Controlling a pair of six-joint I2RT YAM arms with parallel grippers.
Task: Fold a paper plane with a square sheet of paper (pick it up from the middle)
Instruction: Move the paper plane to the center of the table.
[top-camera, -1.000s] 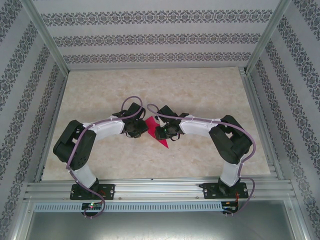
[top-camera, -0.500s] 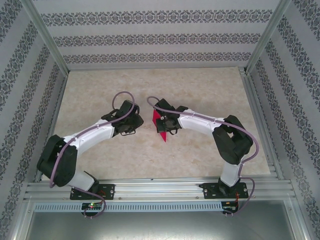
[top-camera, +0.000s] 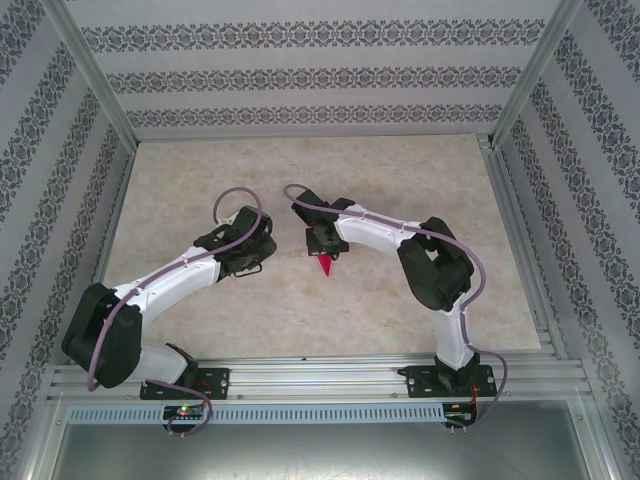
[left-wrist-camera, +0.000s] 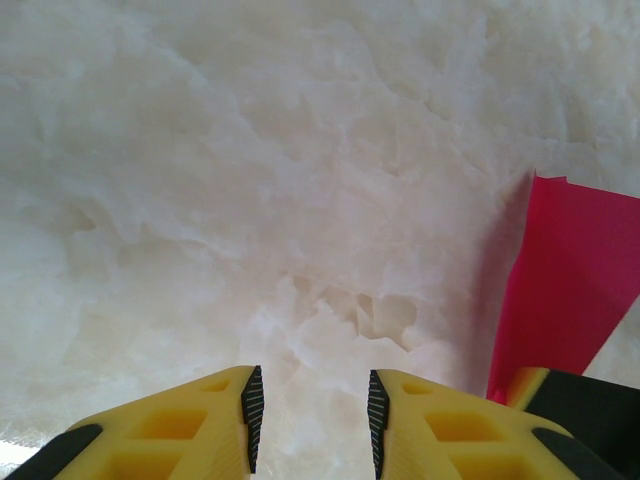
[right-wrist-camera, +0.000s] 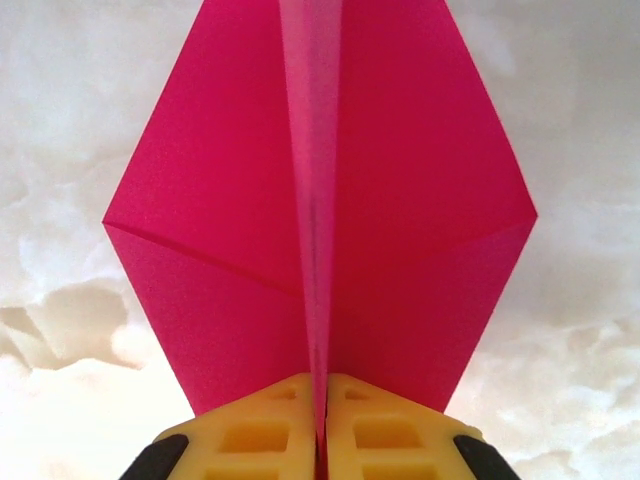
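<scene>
The right tool (right-wrist-camera: 320, 395) pinches the paper plane (right-wrist-camera: 400, 200) along its centre crease to hold the fold tight, while the left tool (left-wrist-camera: 310, 410) hovers beside it, parted and empty, over the desk (left-wrist-camera: 250, 150).

The right gripper (right-wrist-camera: 322, 398) is clamped on the centre crease of the paper plane (right-wrist-camera: 320, 190), and its arm reaches in from the plane's right with the elbow bent. The left gripper (left-wrist-camera: 310, 405) hovers just left of the plane, jaws parted and empty, arm stretched out.
</scene>
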